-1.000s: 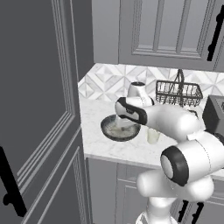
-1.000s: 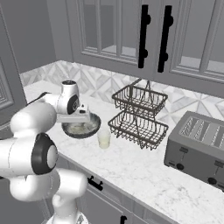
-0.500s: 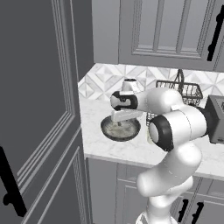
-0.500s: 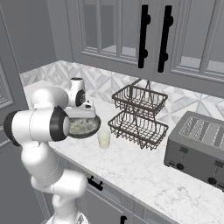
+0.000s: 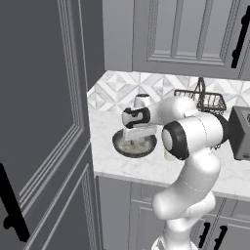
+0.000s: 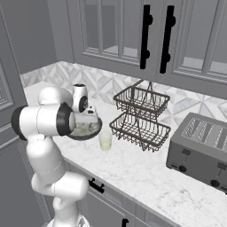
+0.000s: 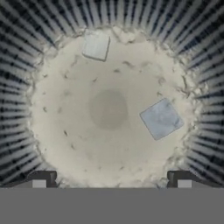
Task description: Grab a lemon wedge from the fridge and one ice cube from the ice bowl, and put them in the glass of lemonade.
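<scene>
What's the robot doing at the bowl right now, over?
Gripper open, empty, poised over the wide dark grey ice bowl. Two pale square ice cubes inside. Nothing blocking. Clear glass of lemonade beside the bowl.

counter: white marbled worktop [image 6: 146, 177] running under the claw [image 5: 138, 133], along the patterned backsplash wall
ice bowl: dark ribbed bowl [image 5: 134, 145] sits on the counter directly beneath the claw; pale speckled inside [image 7: 109, 109]
glass of lemonade: small tumbler [image 6: 105, 141] stands on the counter just beside the bowl, to the claw's right
wire basket: black two-tier stand [image 6: 141, 119] further right of the claw, near the wall
toaster: grey, [image 6: 201, 150] far right, well apart from the claw
</scene>
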### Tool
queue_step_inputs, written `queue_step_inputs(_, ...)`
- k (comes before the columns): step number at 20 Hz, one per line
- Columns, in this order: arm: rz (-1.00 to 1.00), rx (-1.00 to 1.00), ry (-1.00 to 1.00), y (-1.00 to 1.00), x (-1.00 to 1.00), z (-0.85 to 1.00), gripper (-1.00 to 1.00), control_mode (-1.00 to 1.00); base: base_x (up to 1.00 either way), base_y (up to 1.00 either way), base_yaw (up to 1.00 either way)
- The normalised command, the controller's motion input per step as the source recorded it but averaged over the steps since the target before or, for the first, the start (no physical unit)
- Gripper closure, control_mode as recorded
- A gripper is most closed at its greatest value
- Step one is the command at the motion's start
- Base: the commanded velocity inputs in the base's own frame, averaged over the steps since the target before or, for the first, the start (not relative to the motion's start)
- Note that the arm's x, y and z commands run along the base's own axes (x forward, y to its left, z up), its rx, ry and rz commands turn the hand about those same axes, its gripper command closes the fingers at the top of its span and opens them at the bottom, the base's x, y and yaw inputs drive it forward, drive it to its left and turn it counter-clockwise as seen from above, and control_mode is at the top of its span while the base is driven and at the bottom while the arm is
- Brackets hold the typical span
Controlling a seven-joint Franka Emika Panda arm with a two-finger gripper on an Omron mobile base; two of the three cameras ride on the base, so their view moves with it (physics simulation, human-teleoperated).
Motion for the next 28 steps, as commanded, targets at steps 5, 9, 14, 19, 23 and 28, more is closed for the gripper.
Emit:
queue_step_inputs(5,0.0,0.0,-0.11,-0.01,0.16,-0.38,-1.0,-1.0,0.0,0.0,0.0)
queue_step_inputs(9,0.0,0.0,-0.06,0.0,0.34,-0.01,-1.0,-1.0,0.0,0.0,0.0)
queue_step_inputs(14,0.0,0.0,0.0,-0.08,0.57,0.0,-1.0,-1.0,0.0,0.0,0.0)
queue_step_inputs(19,0.0,-0.02,0.0,-0.09,0.01,0.0,-1.0,-1.0,0.0,0.0,0.0)
queue_step_inputs(23,0.0,0.0,0.0,0.0,-0.29,-0.16,-1.0,-1.0,0.0,0.0,0.0)
queue_step_inputs(28,0.0,0.0,-0.01,0.05,0.01,-0.41,-1.0,-1.0,0.0,0.0,0.0)
